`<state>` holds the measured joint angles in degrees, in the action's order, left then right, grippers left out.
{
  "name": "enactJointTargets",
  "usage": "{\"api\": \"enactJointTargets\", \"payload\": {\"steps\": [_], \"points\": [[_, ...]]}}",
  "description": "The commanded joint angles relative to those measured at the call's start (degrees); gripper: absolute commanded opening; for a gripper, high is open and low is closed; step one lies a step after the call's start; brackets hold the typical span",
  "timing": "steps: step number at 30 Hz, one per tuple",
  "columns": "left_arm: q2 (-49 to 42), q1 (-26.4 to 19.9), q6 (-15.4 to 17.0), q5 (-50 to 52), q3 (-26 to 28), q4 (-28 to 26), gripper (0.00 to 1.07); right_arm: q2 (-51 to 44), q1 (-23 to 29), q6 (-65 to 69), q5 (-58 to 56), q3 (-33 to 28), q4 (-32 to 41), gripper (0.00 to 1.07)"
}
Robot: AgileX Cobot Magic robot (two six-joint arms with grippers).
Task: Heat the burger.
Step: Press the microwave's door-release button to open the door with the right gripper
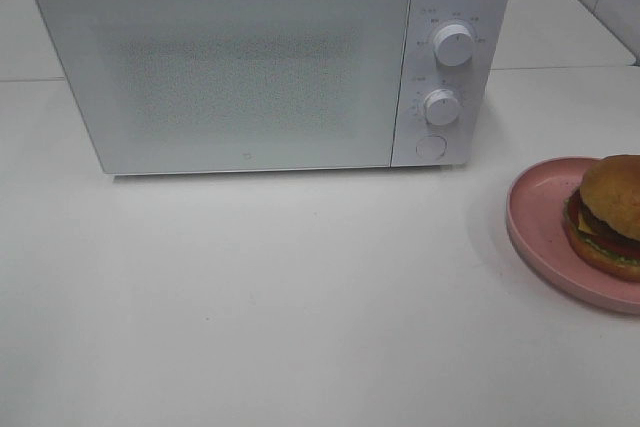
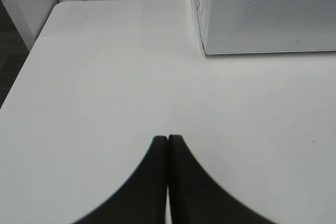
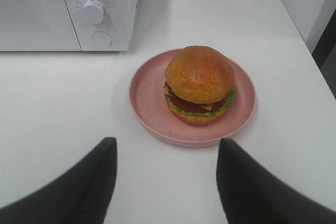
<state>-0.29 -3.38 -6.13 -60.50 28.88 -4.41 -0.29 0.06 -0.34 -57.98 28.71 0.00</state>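
Observation:
The burger (image 1: 610, 215) with golden bun, tomato, cheese and lettuce sits on a pink plate (image 1: 540, 217) at the right edge of the table; it also shows in the right wrist view (image 3: 199, 83) on the plate (image 3: 148, 98). A white microwave (image 1: 250, 67) stands at the back with its door shut. My right gripper (image 3: 165, 156) is open and empty, a short way back from the plate. My left gripper (image 2: 168, 140) is shut and empty over bare table, left of the microwave (image 2: 268, 14). Neither gripper shows in the exterior high view.
The microwave has two knobs (image 1: 453, 45) and a round button (image 1: 431, 147) on its right panel. The white table (image 1: 300, 297) has a seam behind the microwave. The table's left edge (image 2: 21, 77) and right edge (image 3: 310, 56) are close by.

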Motion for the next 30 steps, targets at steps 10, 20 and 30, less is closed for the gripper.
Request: {"api": "enactJointTargets", "payload": {"steps": [10,20,30], "points": [[-1.2,0.3,0.2,0.9,-0.1,-0.2,0.00,-1.4,-0.2,0.3,0.7,-0.2,0.3,0.54],[-1.2,0.3,0.2,0.9,-0.1,-0.2,0.00,-1.4,-0.2,0.3,0.7,-0.2,0.3,0.54],[-1.2,0.3,0.2,0.9,-0.1,-0.2,0.00,0.3,-0.2,0.3,3.2,1.1,1.5,0.54]]}}
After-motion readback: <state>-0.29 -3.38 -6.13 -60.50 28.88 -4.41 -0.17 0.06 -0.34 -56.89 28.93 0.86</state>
